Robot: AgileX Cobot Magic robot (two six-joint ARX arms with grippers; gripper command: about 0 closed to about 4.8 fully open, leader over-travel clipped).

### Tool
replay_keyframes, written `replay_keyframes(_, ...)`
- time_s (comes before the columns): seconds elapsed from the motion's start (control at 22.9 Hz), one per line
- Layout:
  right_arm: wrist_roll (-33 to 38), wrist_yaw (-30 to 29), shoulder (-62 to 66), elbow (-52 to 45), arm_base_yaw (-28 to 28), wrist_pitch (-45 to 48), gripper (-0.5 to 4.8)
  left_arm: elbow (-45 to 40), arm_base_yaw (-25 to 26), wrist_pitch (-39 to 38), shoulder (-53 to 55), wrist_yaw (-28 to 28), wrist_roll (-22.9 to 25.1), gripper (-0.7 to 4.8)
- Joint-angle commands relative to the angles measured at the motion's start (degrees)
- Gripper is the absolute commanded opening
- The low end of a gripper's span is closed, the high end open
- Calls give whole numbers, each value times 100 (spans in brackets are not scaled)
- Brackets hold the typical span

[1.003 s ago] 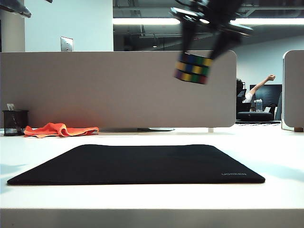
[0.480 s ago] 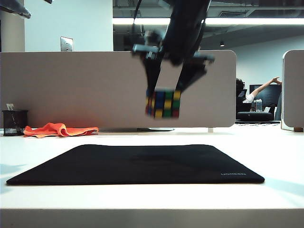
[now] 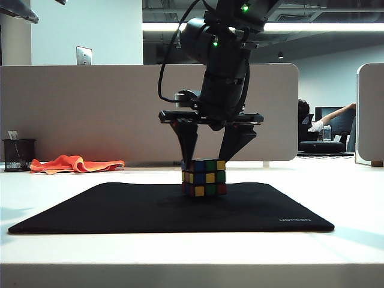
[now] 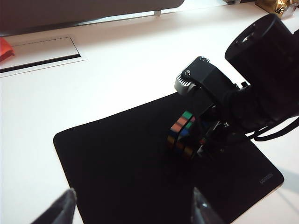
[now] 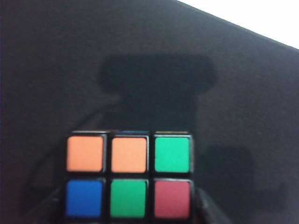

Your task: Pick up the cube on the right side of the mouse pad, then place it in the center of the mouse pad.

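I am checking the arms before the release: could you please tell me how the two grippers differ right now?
The right gripper stands over the mouse pad with fingers flanking the cube, which rests on the pad; the left gripper hangs above the pad's near edge, open and empty. Only the right points roughly down.

One cube [image 3: 204, 177], one mouse pad [image 3: 120, 210], one orange cloth [image 3: 75, 163], one black mesh cup [image 3: 18, 155], two tools: right [image 3: 209, 157], left [image 4: 133, 210].
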Motion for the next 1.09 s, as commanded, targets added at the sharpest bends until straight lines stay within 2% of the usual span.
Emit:
replay_keyframes(0.04,26,-103,-68,79,9,105,392,31,-7,2,-11,0,2,314)
replay_keyframes(0.22,22,-68,-155,85,0,118,391,31,-7,-7,-11,0,2,314)
replay_keyframes(0.31,-20,208,-573,85,-50,111,390,31,-7,-7,-11,0,9,313)
replay_keyframes(0.35,-17,212,-837,85,-109,129,373,31,-7,-4,-11,0,20,304)
replay_keyframes(0.39,-17,330,-1178,85,-175,122,308,31,-7,-33,-15,0,17,287)
replay_keyframes(0.44,-17,396,-1331,83,-188,101,272,31,-7,-81,-20,-2,20,254)
replay_keyframes(0.52,-48,612,-2065,70,-328,-138,113,28,-11,-306,-66,-245,17,35)
replay_keyframes(0.61,-214,649,-2551,28,-426,-282,41,28,-13,-407,-181,-507,20,-6)
replay_keyframes(0.83,-442,828,-3670,-518,-516,-87,39,26,-13,-393,-590,-907,155,-6)
replay_keyframes(1.09,-540,975,-5156,-1685,-525,271,20,-90,-13,-496,-1071,-898,149,-6)
